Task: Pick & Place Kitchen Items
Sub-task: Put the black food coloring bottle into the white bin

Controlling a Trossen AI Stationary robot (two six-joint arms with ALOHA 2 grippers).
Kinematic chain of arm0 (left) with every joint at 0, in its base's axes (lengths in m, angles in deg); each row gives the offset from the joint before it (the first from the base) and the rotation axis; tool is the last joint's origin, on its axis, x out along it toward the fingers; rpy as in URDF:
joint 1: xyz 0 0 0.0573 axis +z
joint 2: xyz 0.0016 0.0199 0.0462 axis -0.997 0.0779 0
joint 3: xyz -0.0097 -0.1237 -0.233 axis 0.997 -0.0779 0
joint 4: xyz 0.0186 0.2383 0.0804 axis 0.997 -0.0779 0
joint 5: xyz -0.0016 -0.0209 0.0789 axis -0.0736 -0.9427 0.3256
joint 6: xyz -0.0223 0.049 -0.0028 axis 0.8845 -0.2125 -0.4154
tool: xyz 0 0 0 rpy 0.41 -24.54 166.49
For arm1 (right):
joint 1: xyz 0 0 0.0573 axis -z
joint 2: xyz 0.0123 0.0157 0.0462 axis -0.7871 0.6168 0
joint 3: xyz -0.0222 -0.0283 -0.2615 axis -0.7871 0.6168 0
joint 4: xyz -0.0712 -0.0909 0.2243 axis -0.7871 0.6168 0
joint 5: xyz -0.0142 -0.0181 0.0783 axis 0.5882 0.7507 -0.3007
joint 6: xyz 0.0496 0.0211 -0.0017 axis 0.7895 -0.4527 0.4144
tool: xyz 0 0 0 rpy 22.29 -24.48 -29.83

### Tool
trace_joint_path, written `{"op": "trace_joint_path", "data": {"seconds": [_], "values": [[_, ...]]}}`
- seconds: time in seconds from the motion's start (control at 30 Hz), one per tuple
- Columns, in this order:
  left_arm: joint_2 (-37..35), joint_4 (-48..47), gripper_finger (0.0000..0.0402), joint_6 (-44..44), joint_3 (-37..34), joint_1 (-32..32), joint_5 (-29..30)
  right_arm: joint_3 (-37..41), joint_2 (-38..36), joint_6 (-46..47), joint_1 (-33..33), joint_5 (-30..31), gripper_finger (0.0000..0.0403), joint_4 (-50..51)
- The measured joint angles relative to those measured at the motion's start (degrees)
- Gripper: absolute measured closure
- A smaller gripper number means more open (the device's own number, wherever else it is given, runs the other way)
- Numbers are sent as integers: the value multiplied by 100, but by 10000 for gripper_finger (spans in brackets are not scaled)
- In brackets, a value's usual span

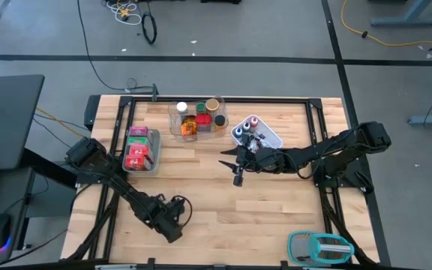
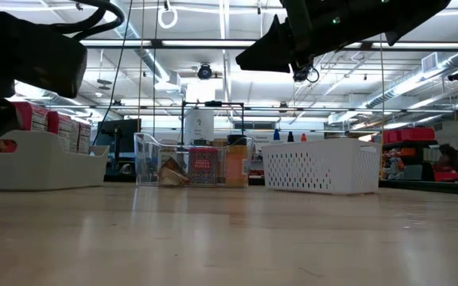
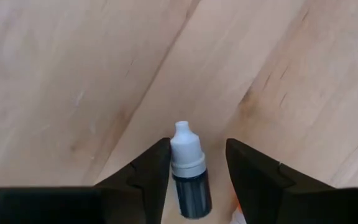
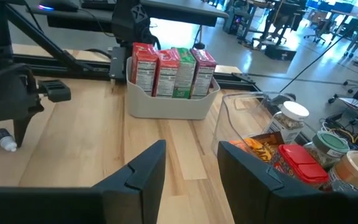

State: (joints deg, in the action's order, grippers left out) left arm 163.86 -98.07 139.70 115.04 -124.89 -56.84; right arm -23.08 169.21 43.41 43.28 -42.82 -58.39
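A tiny dark vial with a white cap lies on its side on the bare wood. My left gripper is near the table's near edge. It is open, low over the table, one finger on each side of the vial, which lies nearer one of them. I cannot see the vial in the high view. My right gripper hangs open and empty above mid-table, high in the low view. Red, pink and green boxes stand in the grey bin. Jars and an orange packet sit in the clear tray.
The grey bin stands at the left, the clear tray at the far edge. The white mesh basket beside the tray holds small bottles. A teal-and-grey gadget lies at the near right corner. Bare wood lies between the two grippers.
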Motion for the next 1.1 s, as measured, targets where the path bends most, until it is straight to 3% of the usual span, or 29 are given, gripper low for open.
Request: {"op": "trace_joint_path", "data": {"seconds": [0.17,0.37,0.57,0.77,0.93,1.1], "values": [[22,-23,257,-248,8,-19,-48,3,0,0,0,-2,248,-2],[24,-90,315,-362,3,-19,-4,3,0,0,0,-1,248,-2],[28,19,328,-337,-2,-24,550,3,0,0,0,-2,248,-3],[44,95,317,-514,63,15,1768,5,0,0,0,-4,248,-2],[-61,235,328,-970,276,205,3272,5,0,31,0,-27,248,-2],[-379,295,317,-2175,764,359,4408,9,0,-55,0,-712,248,56]]}}
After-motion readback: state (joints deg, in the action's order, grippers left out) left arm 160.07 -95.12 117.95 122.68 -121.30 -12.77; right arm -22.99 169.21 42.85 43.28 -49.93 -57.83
